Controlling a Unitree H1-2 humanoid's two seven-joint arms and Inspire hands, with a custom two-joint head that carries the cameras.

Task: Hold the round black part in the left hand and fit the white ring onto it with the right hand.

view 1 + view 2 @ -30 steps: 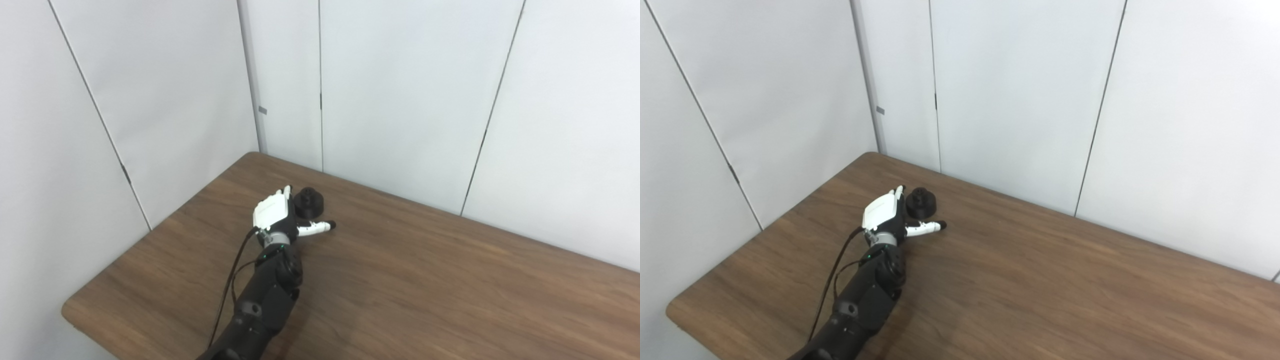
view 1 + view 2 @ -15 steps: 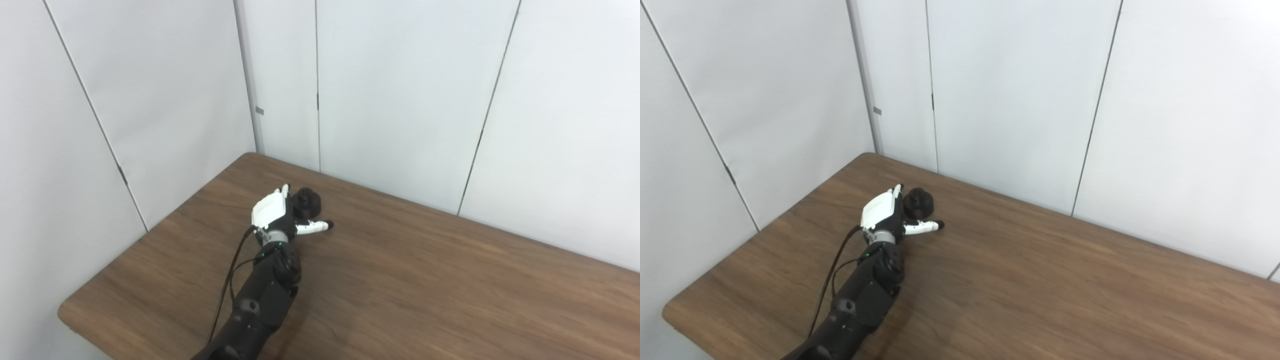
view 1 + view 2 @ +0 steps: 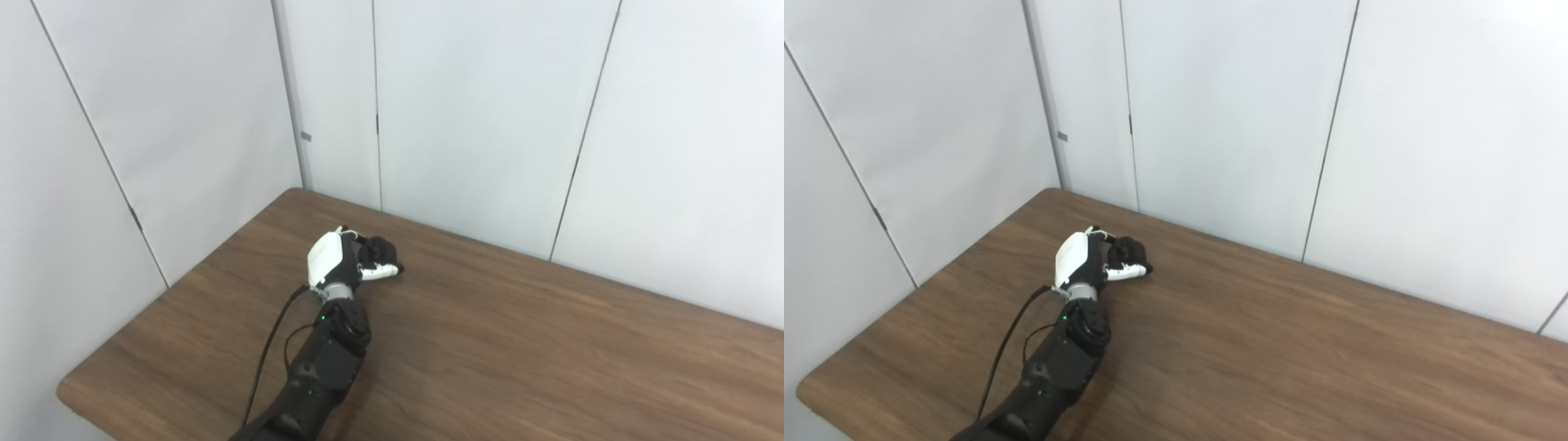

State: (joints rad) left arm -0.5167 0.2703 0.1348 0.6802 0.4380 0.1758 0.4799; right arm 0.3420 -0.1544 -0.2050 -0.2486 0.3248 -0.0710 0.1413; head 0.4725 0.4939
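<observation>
Bright, even overhead light, soft faint shadows, mild sheen on wood, slightly soft focus, no glare

The left hand (image 3: 334,263) has a white shell on its back, white fingers (image 3: 378,271) with black tips and a silver wrist ring. The arm (image 3: 318,373) behind is black and bulky, with a small green light and a black cable (image 3: 269,349) looping along its side.

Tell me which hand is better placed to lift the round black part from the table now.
The left hand. Its fingers and thumb curl around the round black part, which sits on the table near the far corner. The right hand is not in view, and no white ring shows.
</observation>
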